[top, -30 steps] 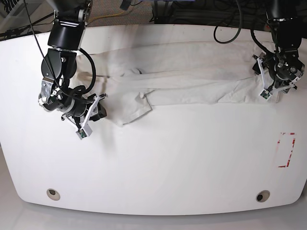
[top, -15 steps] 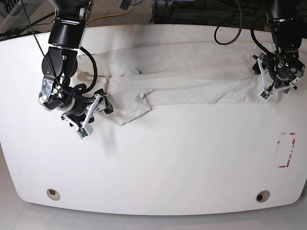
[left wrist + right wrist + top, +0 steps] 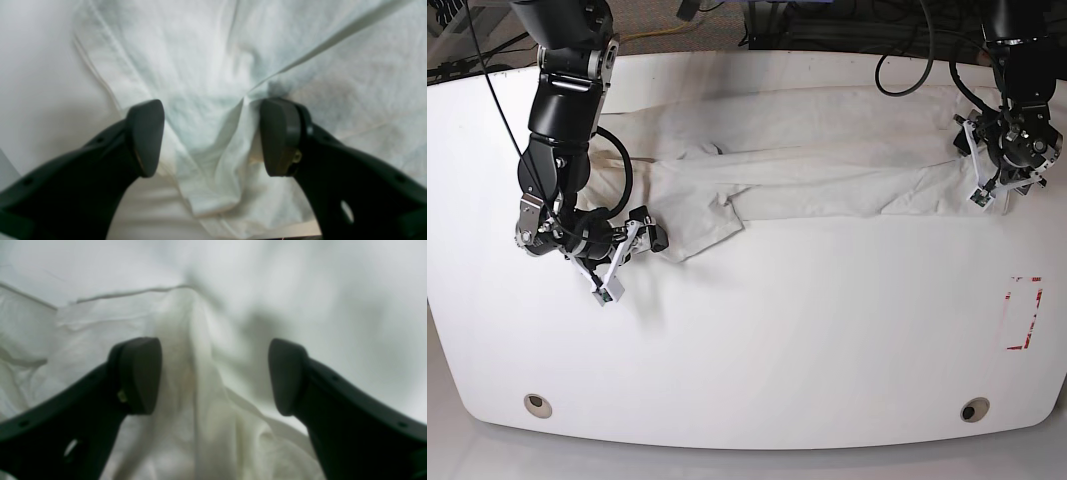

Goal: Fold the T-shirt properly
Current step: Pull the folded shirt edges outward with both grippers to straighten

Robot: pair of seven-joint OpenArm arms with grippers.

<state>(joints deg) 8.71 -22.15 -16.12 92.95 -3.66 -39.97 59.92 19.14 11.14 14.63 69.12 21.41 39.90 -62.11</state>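
1. T-shirt [image 3: 817,165] lies across the far half of the counter [image 3: 757,350] as a long, narrow, bunched strip. Only the plain white side shows; no graphic visible.
2. Right pincer [image 3: 634,240] sits at the strip's end on the base view's left. Jaws spread wide, a raised ridge of cloth [image 3: 196,380] between them, neither pad touching it. Nothing held.
3. Left pincer [image 3: 999,170] is at the opposite end. Jaws parted, straddling a pinched-up fold [image 3: 230,140]. One pad touches the cloth, the other stands off it. Looks released, not clamped.
4. Step in hand, my read: taking grips at both ends, ahead of a lift or spread. Fold itself is nowhere near done — the garment is rumpled, not flat.
5. Next move needs: both sets of jaws closing squarely on their ridges, catching all layers rather than only the top one.
6. Then both arms should pull apart evenly to flatten the strip.
7. Risk: a thin grab slips, or one-sided tension drags the whole shirt sideways.
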